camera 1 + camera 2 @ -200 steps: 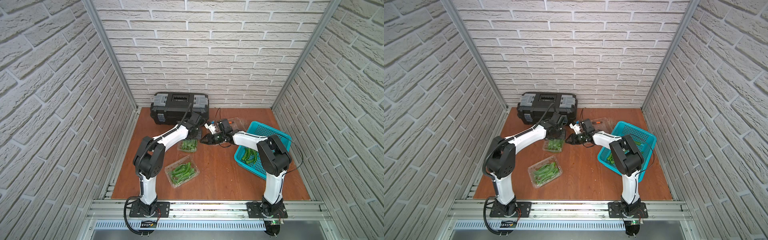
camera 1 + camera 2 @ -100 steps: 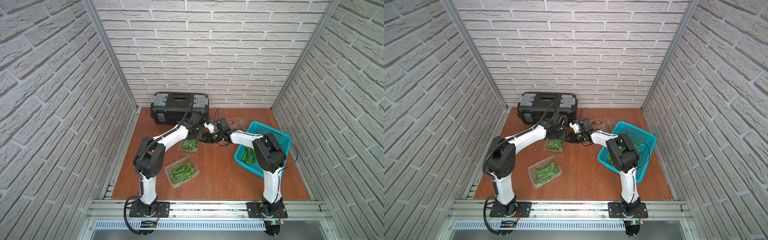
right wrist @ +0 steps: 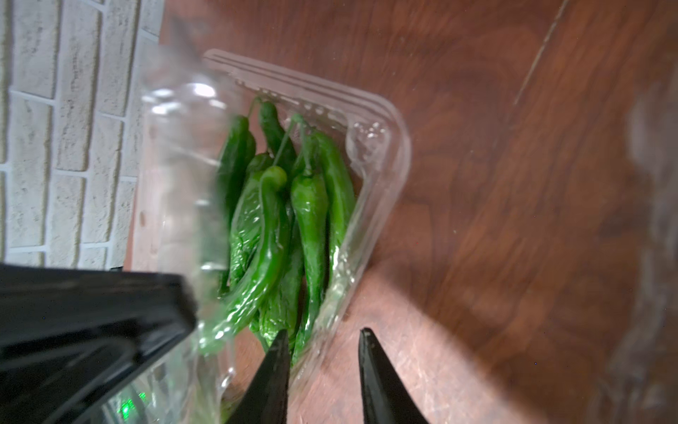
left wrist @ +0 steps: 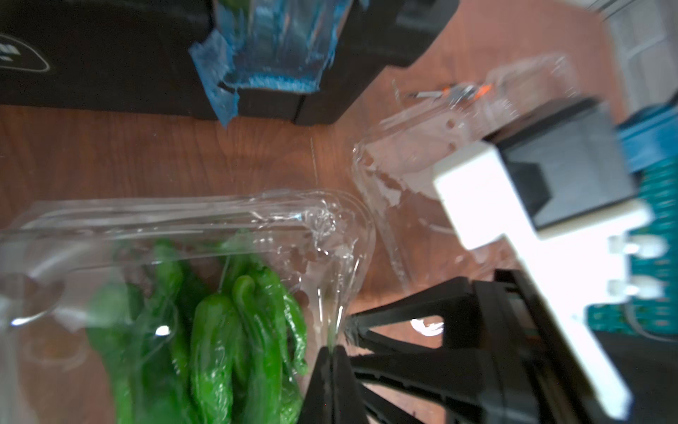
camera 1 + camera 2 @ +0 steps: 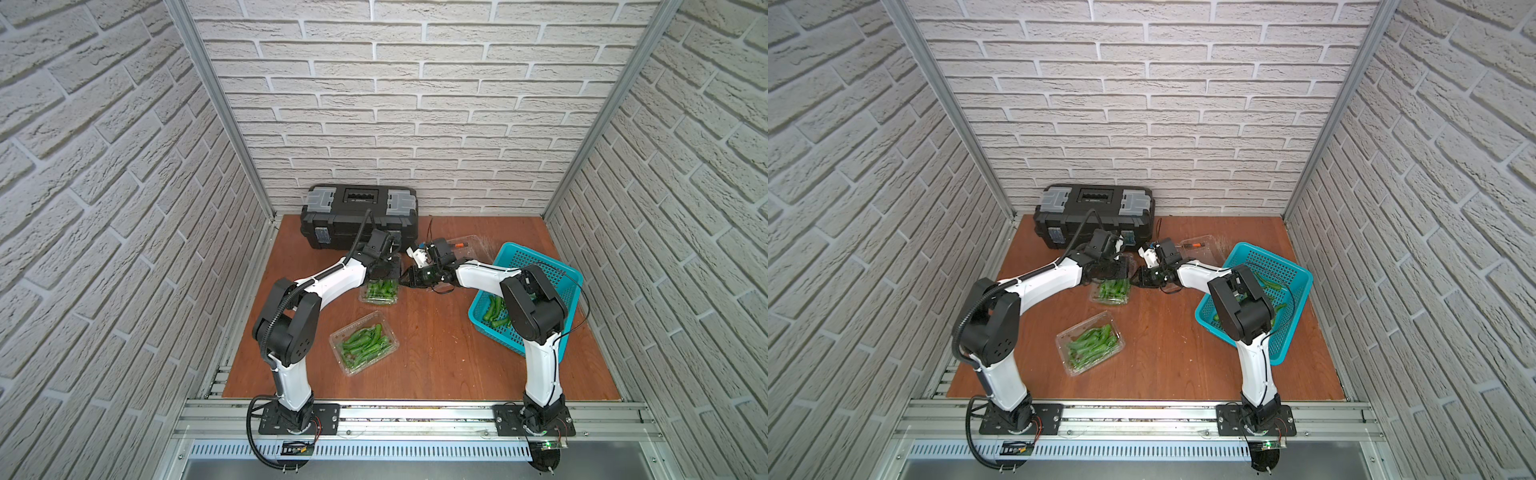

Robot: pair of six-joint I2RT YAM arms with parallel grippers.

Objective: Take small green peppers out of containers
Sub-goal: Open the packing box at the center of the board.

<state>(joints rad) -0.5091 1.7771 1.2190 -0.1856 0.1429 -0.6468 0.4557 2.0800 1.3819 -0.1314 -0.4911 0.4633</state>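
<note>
Glossy, slender, slightly curved small green peppers with thin stems lie heaped in a thin clear plastic clamshell container with rounded corners. It sits on the brown wood-grain table, in front of the black toolbox. The left gripper, stretched low and forward, pinches the container's crinkled lid edge. The right gripper, jaws narrowly apart, straddles its wall.

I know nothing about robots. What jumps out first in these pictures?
Two white-and-black arms meet at the back, by the black toolbox: the left gripper pinches the lid of a clear box of green peppers while the open right gripper sits at its rim. A teal basket on the right holds more peppers.
</note>
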